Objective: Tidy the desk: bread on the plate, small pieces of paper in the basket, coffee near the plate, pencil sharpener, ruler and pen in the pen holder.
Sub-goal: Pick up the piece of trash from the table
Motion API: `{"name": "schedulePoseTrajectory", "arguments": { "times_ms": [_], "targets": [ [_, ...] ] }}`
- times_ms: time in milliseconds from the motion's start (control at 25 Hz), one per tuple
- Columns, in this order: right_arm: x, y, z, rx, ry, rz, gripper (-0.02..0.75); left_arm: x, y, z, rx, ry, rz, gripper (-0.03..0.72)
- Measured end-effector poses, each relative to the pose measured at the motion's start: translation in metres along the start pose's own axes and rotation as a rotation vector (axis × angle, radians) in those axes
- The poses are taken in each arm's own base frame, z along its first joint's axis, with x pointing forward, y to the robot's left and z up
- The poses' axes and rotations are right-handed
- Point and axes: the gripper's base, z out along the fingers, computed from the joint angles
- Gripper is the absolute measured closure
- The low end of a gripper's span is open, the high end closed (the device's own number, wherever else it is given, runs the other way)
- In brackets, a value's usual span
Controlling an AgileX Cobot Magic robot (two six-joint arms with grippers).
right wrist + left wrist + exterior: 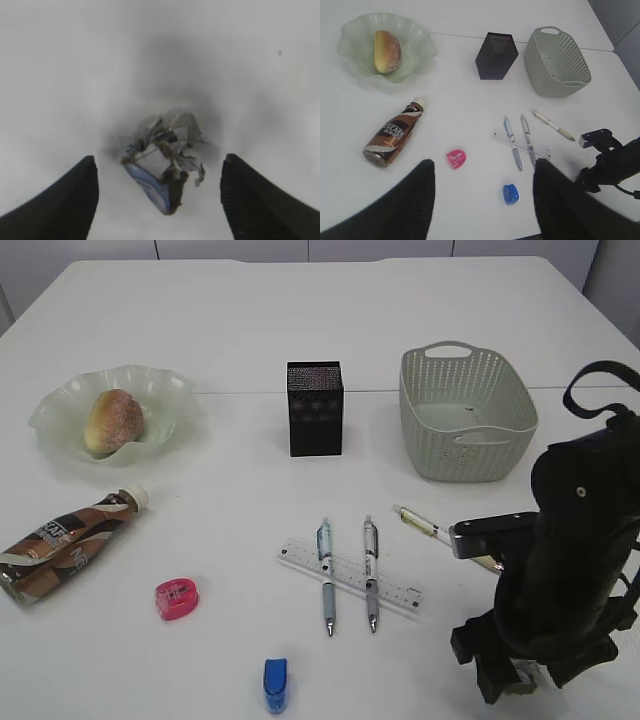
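Where claw [157, 200] gapes: paper ball [165, 152] between

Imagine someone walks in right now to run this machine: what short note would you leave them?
Right gripper: fingers open, low over a crumpled paper ball on the desk, not gripping it.
Left gripper: open, raised, holding nothing.
Done: bread on the plate; coffee lying near it.
Left: paper into the empty basket; the ruler, three pens, and pink sharpener and blue sharpener into the pen holder.
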Motion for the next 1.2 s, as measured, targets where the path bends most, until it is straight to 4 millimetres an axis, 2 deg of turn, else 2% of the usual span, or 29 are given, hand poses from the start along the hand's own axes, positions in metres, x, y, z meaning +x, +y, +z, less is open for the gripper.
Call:
{"name": "schedulePoseTrajectory", "arguments": {
  "times_ms": [1200],
  "targets": [
    [-0.0005, 0.0001, 0.0021, 0.000, 0.003, 0.001, 0.178, 0.0016, -0.0004, -0.0032, 0.003, -0.010, 0.003, 0.244]
  ]
}}
